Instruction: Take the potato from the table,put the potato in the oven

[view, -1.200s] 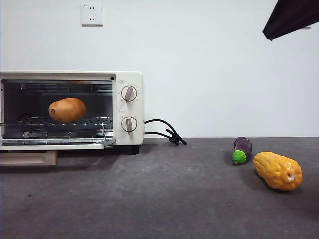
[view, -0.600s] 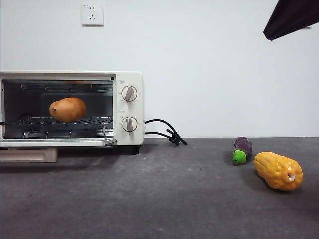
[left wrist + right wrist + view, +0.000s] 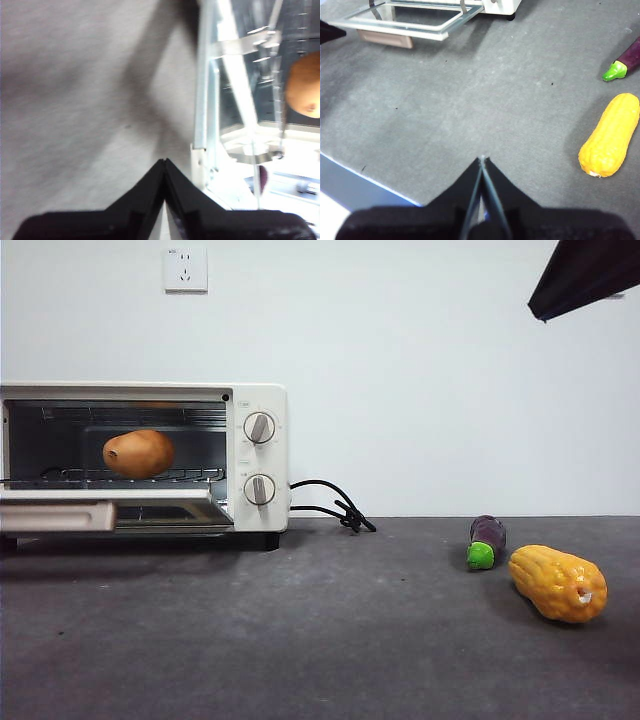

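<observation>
Left gripper (image 3: pixel 164 167): jaws pressed together on nothing, tips just beside the edge of the oven's door (image 3: pixel 205 150), likely so the closed tips can nudge it.
Right gripper (image 3: pixel 481 162): jaws closed and empty, hovering over bare table (image 3: pixel 485 100), well apart from the oven; it appears to be waiting.
Door (image 3: pixel 105 512): partly raised, neither flat nor shut.
Potato (image 3: pixel 138 453): lying on the wire rack (image 3: pixel 190 476) inside the oven (image 3: pixel 255 455), dark hole end toward the open side; the placing looks done.
Corn (image 3: pixel 557 583) and eggplant (image 3: pixel 486 540): on the table, near each other, far from the oven, not needed.
</observation>
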